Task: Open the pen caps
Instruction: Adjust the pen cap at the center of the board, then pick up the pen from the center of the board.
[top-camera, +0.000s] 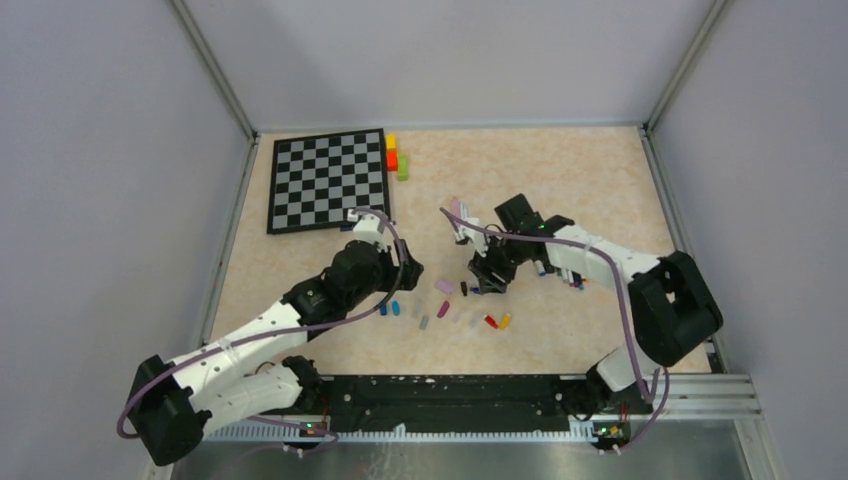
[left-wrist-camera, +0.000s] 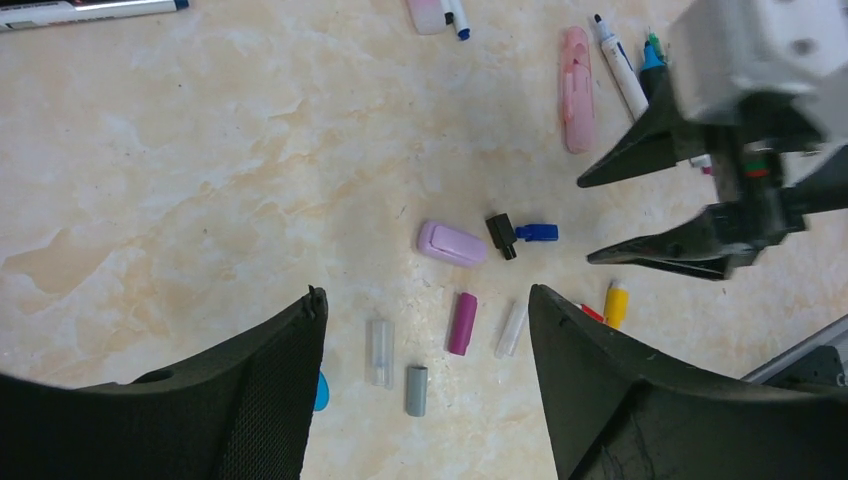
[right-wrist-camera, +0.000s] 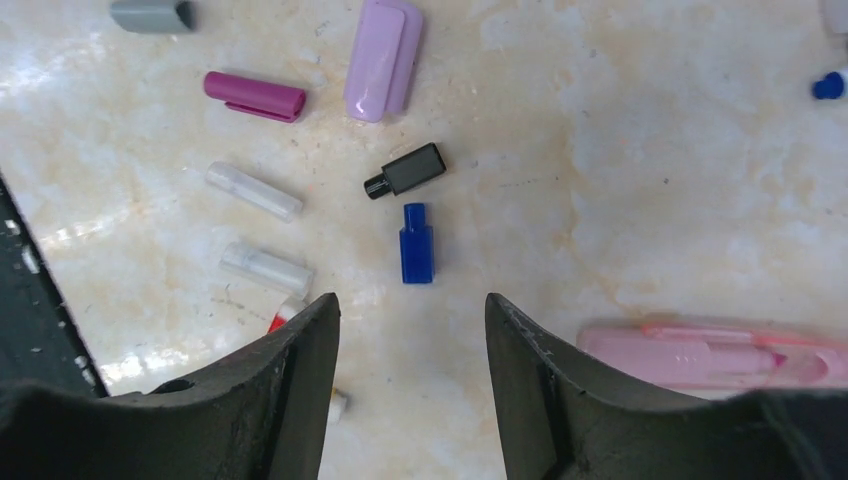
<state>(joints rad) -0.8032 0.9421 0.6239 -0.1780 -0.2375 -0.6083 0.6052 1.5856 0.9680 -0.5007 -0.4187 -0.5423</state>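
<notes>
The right pincer (right-wrist-camera: 410, 300) is released: its two dark fingers stand apart and nothing is between them. Just beyond the fingertips a small blue cap (right-wrist-camera: 417, 245) lies flat on the tabletop (right-wrist-camera: 620, 200), and no finger touches it. A black cap (right-wrist-camera: 405, 170) lies close beside the blue one, and a wide lilac cap (right-wrist-camera: 383, 60) lies a little past that. I cannot tell how high this pincer is above the tabletop.

The right arm (top-camera: 600, 255) comes from its base at the near right. It bends at the elbow and reaches left toward the middle, with the wrist turned down.

The left pincer (left-wrist-camera: 427, 294) is also released, opened wide, and it holds nothing. In the gap between its fingers I see, on the tabletop, a magenta cap (left-wrist-camera: 462, 322), a white cap (left-wrist-camera: 511, 330), a clear cap (left-wrist-camera: 381, 352) and a grey cap (left-wrist-camera: 416, 390). A yellow cap (left-wrist-camera: 615, 303) lies by its right finger.

The left arm (top-camera: 260, 330) stretches from the near left diagonally to the middle, with the wrist pointing down at the caps.

The caps lie loose in the middle of the tabletop, between the two pincers. The pink highlighter (left-wrist-camera: 575, 90) and some thin markers (left-wrist-camera: 622, 70) lie to the right of them, beside the right arm. The chessboard (top-camera: 328, 180) is at the far left.
</notes>
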